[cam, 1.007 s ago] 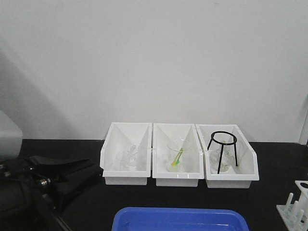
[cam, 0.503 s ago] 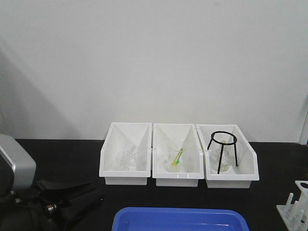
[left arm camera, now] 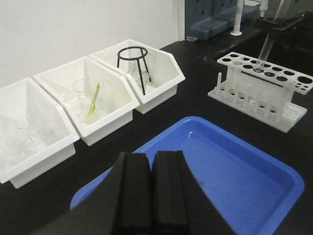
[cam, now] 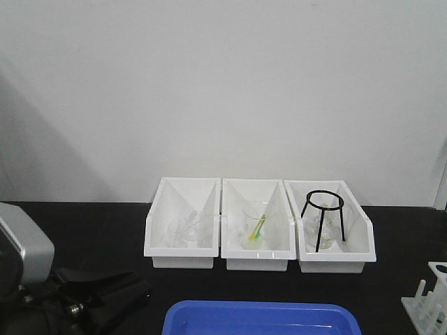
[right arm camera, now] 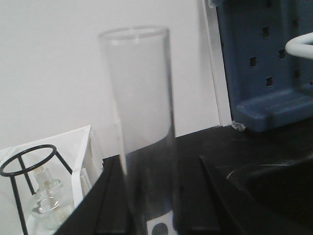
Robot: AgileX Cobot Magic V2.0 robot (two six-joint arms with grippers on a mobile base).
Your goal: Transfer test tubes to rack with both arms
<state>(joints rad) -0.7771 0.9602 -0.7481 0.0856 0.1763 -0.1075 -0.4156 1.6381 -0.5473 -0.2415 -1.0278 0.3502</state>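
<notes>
Lower now, my left end effector (left arm camera: 151, 196) is closed, empty; upper right, my right end effector (left arm camera: 275, 27) grips one test tube (left arm camera: 264, 49) hanging beneath it over one rack (left arm camera: 259, 81).

The black matte counter (cam: 91, 223) is carrying three white rectangular plastic bins (cam: 256, 263) in a row near the wall, a blue plastic tray (cam: 258, 307) sitting nearer, and a small white plastic test-tube rack (left arm camera: 254, 74) standing to its right.
</notes>
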